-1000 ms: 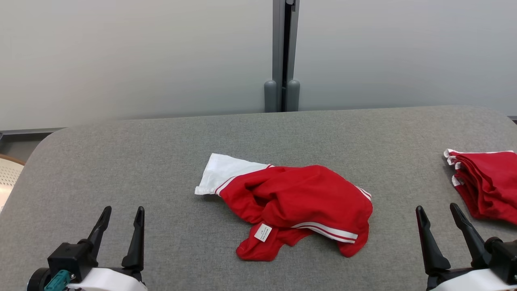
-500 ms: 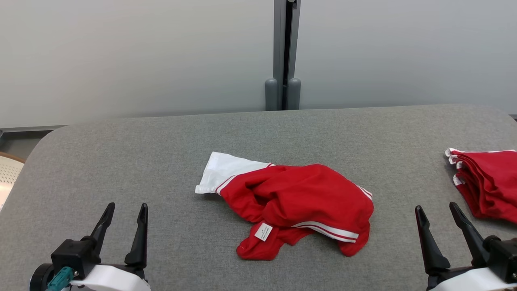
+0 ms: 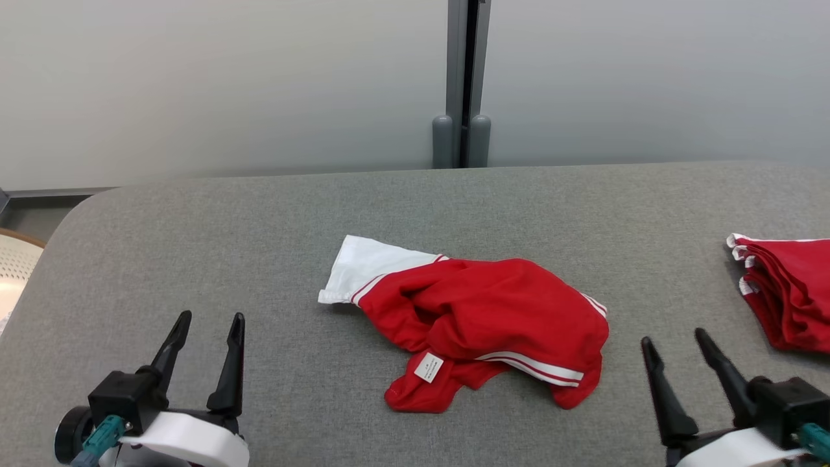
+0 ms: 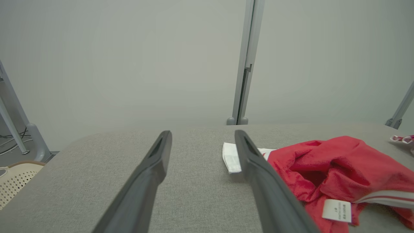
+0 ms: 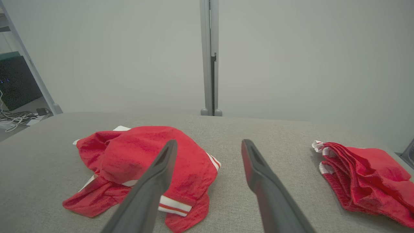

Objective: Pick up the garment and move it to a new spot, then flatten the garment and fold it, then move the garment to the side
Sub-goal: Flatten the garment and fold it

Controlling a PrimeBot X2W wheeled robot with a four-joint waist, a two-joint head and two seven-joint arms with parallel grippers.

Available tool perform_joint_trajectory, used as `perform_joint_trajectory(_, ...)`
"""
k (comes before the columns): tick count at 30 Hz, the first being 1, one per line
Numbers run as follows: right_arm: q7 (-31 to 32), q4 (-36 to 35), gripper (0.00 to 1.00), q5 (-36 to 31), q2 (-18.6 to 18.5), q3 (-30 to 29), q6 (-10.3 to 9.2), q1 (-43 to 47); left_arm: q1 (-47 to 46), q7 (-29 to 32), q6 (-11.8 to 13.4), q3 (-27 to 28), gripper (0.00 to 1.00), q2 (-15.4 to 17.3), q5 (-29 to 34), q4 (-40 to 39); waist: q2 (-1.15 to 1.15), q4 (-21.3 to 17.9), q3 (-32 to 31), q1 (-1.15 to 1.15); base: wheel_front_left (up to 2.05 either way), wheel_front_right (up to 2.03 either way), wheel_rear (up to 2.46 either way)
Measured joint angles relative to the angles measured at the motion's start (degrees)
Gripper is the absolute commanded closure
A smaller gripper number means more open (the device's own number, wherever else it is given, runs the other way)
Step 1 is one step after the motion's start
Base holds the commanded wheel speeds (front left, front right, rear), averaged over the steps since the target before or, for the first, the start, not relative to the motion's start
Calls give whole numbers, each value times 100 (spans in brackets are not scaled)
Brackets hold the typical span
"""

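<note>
A grey fabric-covered desk (image 3: 194,227) stands before a pale partition wall (image 3: 227,84). The garment (image 3: 493,318), red with white stripes and a white end, lies crumpled near the desk's middle. The left claw (image 3: 211,316) hovers by the near edge, well apart from the garment on its right, fingers spread and holding nothing. The right claw (image 3: 673,337), likewise spread and empty, is near the garment's right side, between it and a folded red stack (image 3: 784,292).
</note>
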Motion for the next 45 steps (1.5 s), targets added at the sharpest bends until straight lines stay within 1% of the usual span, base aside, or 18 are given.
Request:
perform_joint_trajectory(4,168,281,0,37,-146,582,0,-104,-258,-8,-14,-51,0,-7,43,-8,0,76,161,0,0,0,0)
perform_joint_trajectory(9,233,876,0,58,-303,1192,0,-375,-623,-101,-87,-109,0,-81,58,20,0,202,507,0,0,0,0)
perform_joint_trajectory(12,210,1289,0,-40,-369,1396,0,-681,-776,-170,-119,-87,0,-86,47,120,0,270,727,0,0,0,0)
perform_joint_trajectory(16,73,1779,0,-261,-382,1481,0,-1039,-925,-252,-170,-51,0,-86,41,213,0,362,956,0,0,0,0)
perform_joint_trajectory(17,18,1890,10,-289,-378,1496,0,-1100,-956,-259,-168,-51,0,-77,56,238,0,383,997,0,0,0,0)
perform_joint_trajectory(18,-32,1973,10,-316,-377,1523,0,-1157,-982,-279,-167,-60,0,-71,87,269,0,402,1031,0,0,0,0)
perform_joint_trajectory(19,-99,2040,70,-320,-370,1536,0,-1209,-1011,-298,-168,-63,0,-80,85,290,0,419,1059,0,0,0,0)
perform_joint_trajectory(20,-165,2067,100,-320,-353,1546,0,-1256,-1032,-307,-168,-67,0,-90,86,308,0,434,1079,0,0,0,0)
perform_joint_trajectory(24,-467,2028,100,-240,-272,1499,0,-1413,-1062,-353,-169,-88,0,-123,93,366,0,437,1147,0,0,0,0)
perform_joint_trajectory(28,-710,1806,100,-108,-202,1305,0,-1582,-1151,-377,-181,-69,0,-104,100,361,0,383,1212,0,0,0,0)
perform_joint_trajectory(31,-772,1678,100,19,-162,1120,0,-1747,-1165,-401,-187,-35,0,-70,99,357,0,329,1284,0,0,0,0)
perform_joint_trajectory(34,-768,1695,100,162,-97,818,0,-1917,-1288,-403,-189,-32,0,-69,97,346,0,285,1388,0,0,0,0)
perform_joint_trajectory(38,-778,1953,100,412,-24,408,0,-2213,-1390,-410,-215,-33,0,-66,97,347,0,257,1539,0,0,0,0)
perform_joint_trajectory(45,-939,2840,100,672,77,-531,0,-2681,-1519,-432,-240,-59,0,-108,102,396,0,279,1785,0,0,0,0)
